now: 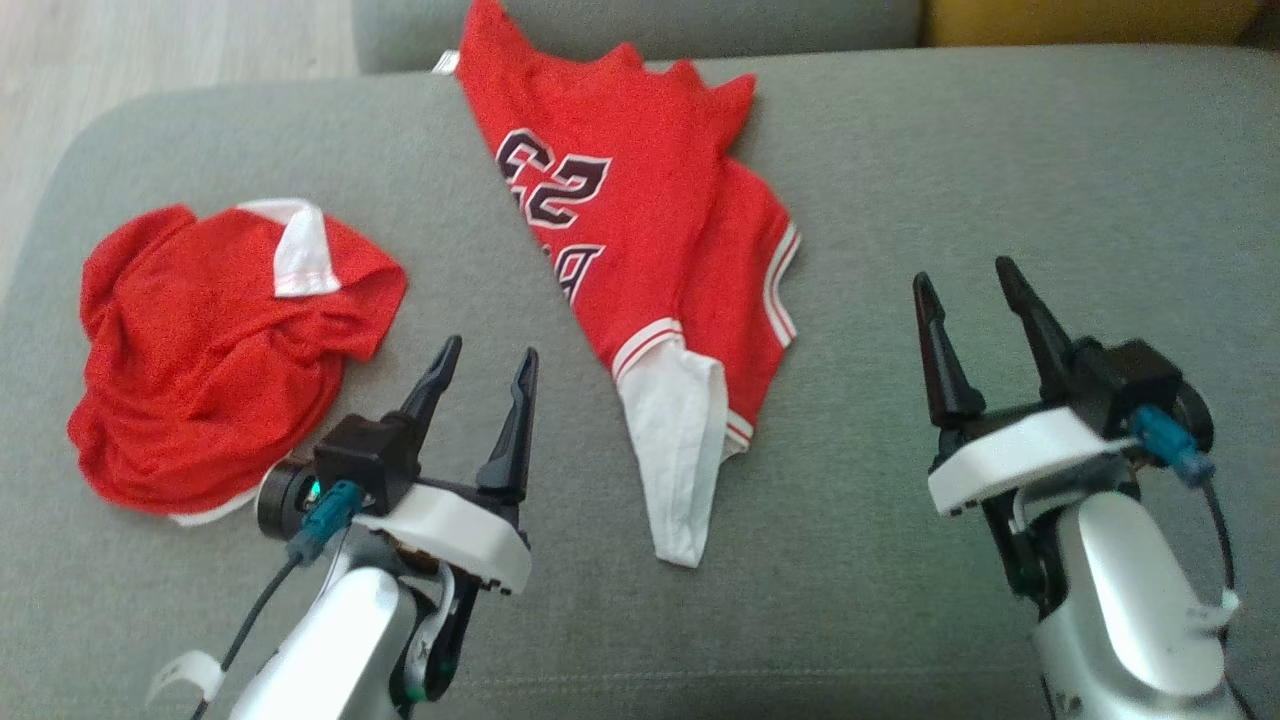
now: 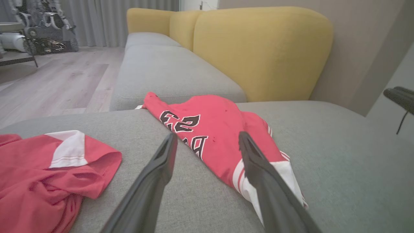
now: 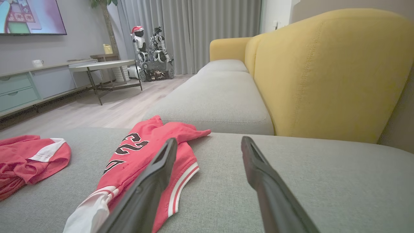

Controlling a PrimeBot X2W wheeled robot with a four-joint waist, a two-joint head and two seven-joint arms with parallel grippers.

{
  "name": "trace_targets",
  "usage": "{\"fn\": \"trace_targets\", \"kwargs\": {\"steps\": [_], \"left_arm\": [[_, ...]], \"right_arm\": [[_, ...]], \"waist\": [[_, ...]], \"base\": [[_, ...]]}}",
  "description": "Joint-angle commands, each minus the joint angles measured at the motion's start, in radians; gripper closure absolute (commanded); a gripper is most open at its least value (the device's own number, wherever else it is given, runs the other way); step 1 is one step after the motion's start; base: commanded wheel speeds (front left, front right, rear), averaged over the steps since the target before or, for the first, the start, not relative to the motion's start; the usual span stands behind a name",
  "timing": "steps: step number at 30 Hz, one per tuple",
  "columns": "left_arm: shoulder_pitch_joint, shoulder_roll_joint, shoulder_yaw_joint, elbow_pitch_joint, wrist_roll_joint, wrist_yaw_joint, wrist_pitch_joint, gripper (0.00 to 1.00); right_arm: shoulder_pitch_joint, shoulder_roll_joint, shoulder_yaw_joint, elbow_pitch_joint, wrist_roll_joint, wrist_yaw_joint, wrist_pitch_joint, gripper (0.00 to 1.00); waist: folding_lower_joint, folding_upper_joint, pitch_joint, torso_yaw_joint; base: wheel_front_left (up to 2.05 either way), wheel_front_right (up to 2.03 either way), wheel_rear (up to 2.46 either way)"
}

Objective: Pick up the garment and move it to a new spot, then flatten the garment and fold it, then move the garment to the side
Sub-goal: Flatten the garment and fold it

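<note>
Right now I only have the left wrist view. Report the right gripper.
Observer: The right gripper is open and empty, over bare cushion right of the jersey.
Operator: Give me the jersey's near end.
Observer: Its white sleeve tip lies on the cushion between the two grippers.
Operator: Now the other shirt.
Observer: All of it sits on the cushion, left of the left gripper.

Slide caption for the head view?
Open left end effector and open right end effector flank a folded red numbered jersey on a grey fabric sofa cushion; crumpled red garment left.
</note>
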Motion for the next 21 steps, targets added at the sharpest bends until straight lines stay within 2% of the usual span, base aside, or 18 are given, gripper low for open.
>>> {"fn": "trace_targets", "kwargs": {"steps": [1,5,9,15,21], "left_arm": [[-0.026,-0.003,0.060,-0.051,0.014,0.006,-0.012,0.00],[-0.010,-0.039,0.097,-0.089,0.060,-0.027,-0.012,0.00],[-0.020,-0.085,0.124,-0.096,0.091,-0.071,-0.012,0.00],[-0.053,-0.145,0.158,-0.096,0.123,-0.126,-0.012,0.00],[-0.098,-0.170,0.162,-0.097,0.139,-0.167,-0.012,0.00]], "right_arm": [[-0.063,0.003,0.018,-0.039,-0.012,-0.001,0.014,0.00],[-0.165,-0.010,0.008,-0.022,-0.009,-0.001,0.075,0.00],[-0.308,-0.048,-0.007,0.056,0.035,-0.001,0.162,0.00],[-0.520,-0.097,-0.065,0.268,0.123,-0.001,0.291,0.00],[-0.700,-0.135,-0.109,0.470,0.183,-0.001,0.380,0.00]], "waist": [[0.0000,0.0000,0.038,0.036],[0.0000,0.0000,0.099,0.092],[0.0000,0.0000,0.165,0.155],[0.0000,0.0000,0.256,0.250],[0.0000,0.0000,0.329,0.324]], "base": [[0.00,0.00,0.00],[0.00,0.00,0.00],[0.00,0.00,0.00],[0.00,0.00,0.00],[0.00,0.00,0.00]]}}
